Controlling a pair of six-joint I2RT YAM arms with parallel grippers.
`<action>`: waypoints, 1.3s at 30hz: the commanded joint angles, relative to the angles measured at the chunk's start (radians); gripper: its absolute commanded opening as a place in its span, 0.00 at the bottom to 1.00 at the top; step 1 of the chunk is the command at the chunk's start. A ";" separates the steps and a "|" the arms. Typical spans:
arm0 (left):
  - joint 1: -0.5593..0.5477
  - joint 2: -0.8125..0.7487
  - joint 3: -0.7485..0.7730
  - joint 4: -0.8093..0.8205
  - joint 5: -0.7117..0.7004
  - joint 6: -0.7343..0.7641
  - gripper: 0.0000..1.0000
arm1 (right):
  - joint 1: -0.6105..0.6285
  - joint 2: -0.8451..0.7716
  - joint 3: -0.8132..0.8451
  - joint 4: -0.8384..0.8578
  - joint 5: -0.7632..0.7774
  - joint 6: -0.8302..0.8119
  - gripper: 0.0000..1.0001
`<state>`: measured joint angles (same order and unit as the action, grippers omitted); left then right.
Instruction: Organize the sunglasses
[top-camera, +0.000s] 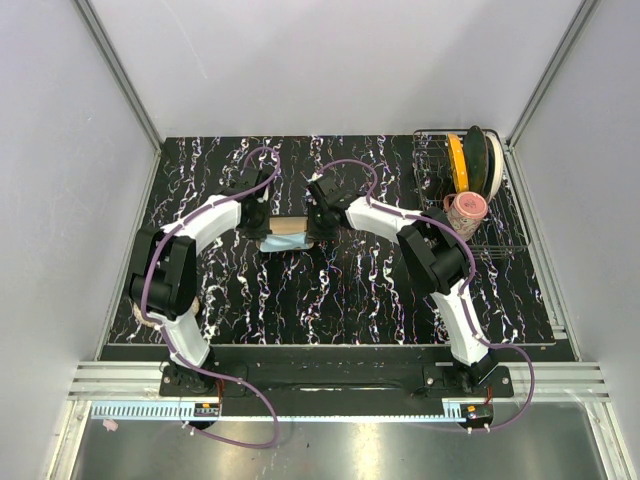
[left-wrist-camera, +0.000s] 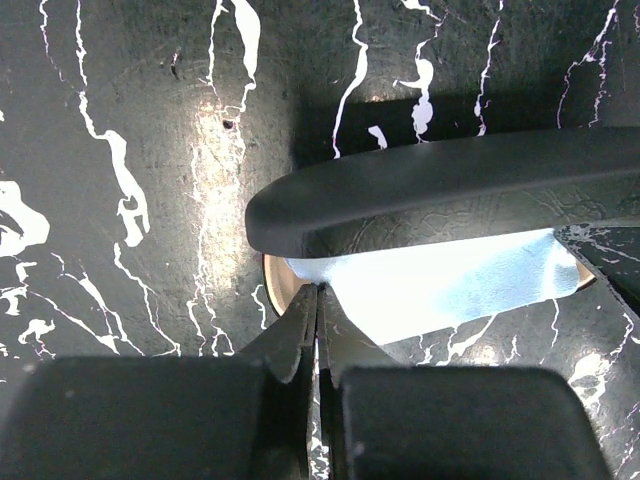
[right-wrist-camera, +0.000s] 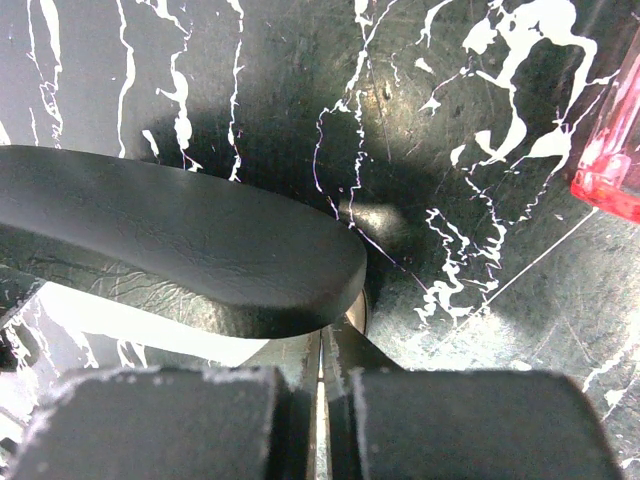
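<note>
The black oblong case (top-camera: 287, 226) lies open at the table's middle, showing its tan inside. Its lid also shows in the left wrist view (left-wrist-camera: 450, 185) and the right wrist view (right-wrist-camera: 170, 245). The light blue cloth (top-camera: 272, 245) lies under the lid and sticks out toward me (left-wrist-camera: 440, 290). My left gripper (top-camera: 262, 226) is shut, its tips (left-wrist-camera: 318, 292) pinched on the cloth's corner at the case's left end. My right gripper (top-camera: 314, 226) is shut at the case's right end (right-wrist-camera: 335, 335), its tips on the tan rim under the lid. A translucent red piece of the sunglasses (right-wrist-camera: 610, 160) shows just beyond the case.
A wire dish rack (top-camera: 500, 235) stands at the back right, holding a yellow plate (top-camera: 458, 165) and a pink cup (top-camera: 467, 208). Grey walls close in the black marbled table (top-camera: 350, 290) on three sides.
</note>
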<state>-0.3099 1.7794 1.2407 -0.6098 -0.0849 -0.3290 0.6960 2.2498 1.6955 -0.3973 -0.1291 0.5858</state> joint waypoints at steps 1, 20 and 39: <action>-0.003 -0.048 -0.004 0.035 -0.035 0.005 0.00 | 0.007 -0.022 -0.008 -0.031 0.026 0.005 0.00; -0.006 0.052 0.016 0.004 -0.096 -0.015 0.00 | 0.007 -0.045 -0.045 -0.002 0.000 0.012 0.00; -0.012 0.137 0.042 -0.001 -0.142 -0.045 0.00 | 0.007 -0.076 -0.102 0.066 -0.015 -0.001 0.00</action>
<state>-0.3248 1.8858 1.2610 -0.6090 -0.1806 -0.3573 0.6964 2.2166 1.6287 -0.3332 -0.1581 0.6003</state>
